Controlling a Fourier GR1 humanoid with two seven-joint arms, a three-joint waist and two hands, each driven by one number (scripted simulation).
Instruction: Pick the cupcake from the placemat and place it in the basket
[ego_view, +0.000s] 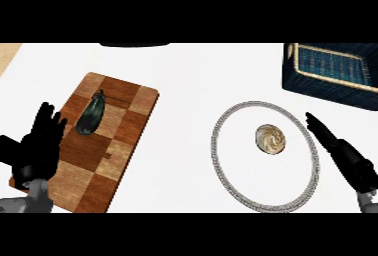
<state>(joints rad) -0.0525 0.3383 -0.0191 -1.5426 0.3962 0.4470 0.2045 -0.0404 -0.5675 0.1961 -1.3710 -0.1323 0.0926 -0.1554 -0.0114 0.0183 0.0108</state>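
Note:
A small cupcake (271, 138) with swirled tan frosting stands near the middle of a round white placemat (229, 175) with a grey braided rim. The dark blue basket (325, 85) with a woven tan rim sits at the far right of the counter. My right hand (341, 150) is open, its straight fingers lying over the placemat's right rim and pointing up-left, a short way right of the cupcake and not touching it. At the left, over the board's edge, rests my left hand (38, 142), open with fingers up.
A checkered wooden cutting board (111, 155) lies at the left with a dark eggplant (91, 115) on its upper part. A dark round object (135, 45) shows at the counter's far edge. White countertop separates board and placemat.

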